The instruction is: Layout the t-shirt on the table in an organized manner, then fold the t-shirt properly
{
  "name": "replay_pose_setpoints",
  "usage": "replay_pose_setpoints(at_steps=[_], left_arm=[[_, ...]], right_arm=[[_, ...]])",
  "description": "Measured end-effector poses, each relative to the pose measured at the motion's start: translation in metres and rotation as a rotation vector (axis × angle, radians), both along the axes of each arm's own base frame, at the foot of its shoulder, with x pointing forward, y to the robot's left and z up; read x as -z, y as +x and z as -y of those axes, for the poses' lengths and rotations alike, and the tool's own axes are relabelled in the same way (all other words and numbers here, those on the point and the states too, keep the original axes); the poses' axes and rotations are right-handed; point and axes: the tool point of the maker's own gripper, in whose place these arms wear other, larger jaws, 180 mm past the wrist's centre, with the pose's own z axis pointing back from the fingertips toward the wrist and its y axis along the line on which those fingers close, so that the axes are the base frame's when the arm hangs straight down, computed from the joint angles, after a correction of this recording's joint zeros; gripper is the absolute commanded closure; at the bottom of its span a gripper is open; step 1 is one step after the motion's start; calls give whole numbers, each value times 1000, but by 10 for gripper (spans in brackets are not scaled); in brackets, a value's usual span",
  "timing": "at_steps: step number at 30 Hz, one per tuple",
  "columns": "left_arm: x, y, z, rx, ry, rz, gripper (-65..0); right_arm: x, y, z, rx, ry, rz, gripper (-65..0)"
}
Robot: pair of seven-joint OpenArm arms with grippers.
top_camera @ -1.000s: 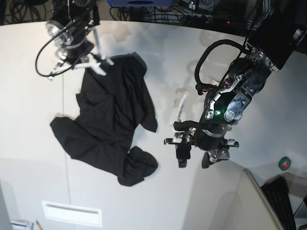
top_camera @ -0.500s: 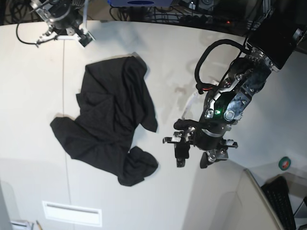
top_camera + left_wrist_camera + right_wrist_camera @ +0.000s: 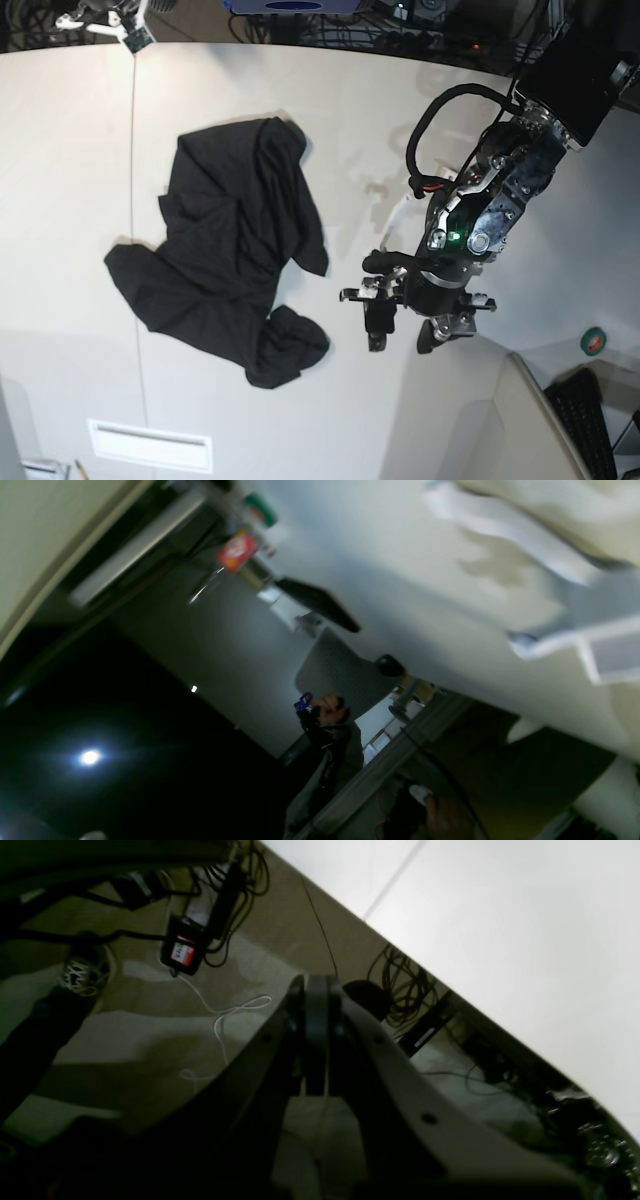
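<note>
Right gripper (image 3: 105, 20): far left corner of the base view, at the table's far edge. Since a second ago it has drawn back from the t-shirt's far edge to this corner. Jaws closed together, nothing between them (right wrist view shows fingers (image 3: 315, 1005) pressed flat, over the floor cables beyond the table rim).

T-shirt (image 3: 230, 250): black, crumpled, lying left of centre on the table (image 3: 330, 100). Touched by neither gripper. One bunched end nearest the camera, sleeves not laid out. Shape unchanged since the right gripper left it. Judgement: the layout step is unfinished; the cloth must be gripped again and spread before any fold.

White plate (image 3: 150, 443): near left, apart from the shirt, no obstruction.

Left gripper (image 3: 400, 320): right of the shirt, near it but apart, unmoved over the last second. Jaws partly spread, holding nothing.

Green-red round item (image 3: 594, 341): far right, well clear.

Obstructions: none on the cloth's surroundings; the table seam passes beneath the shirt.
</note>
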Motion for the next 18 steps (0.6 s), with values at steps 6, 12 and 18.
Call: replay_pose_setpoints(at_steps=[6, 12, 18], left_arm=[[0, 0, 0, 0, 0, 0, -351], [0, 0, 0, 0, 0, 0, -351], [0, 0, 0, 0, 1, 0, -351]], right_arm=[[28, -39, 8, 84, 49, -67, 0], [58, -88, 0, 161, 127, -162, 0], [89, -96, -10, 263, 161, -188, 0]])
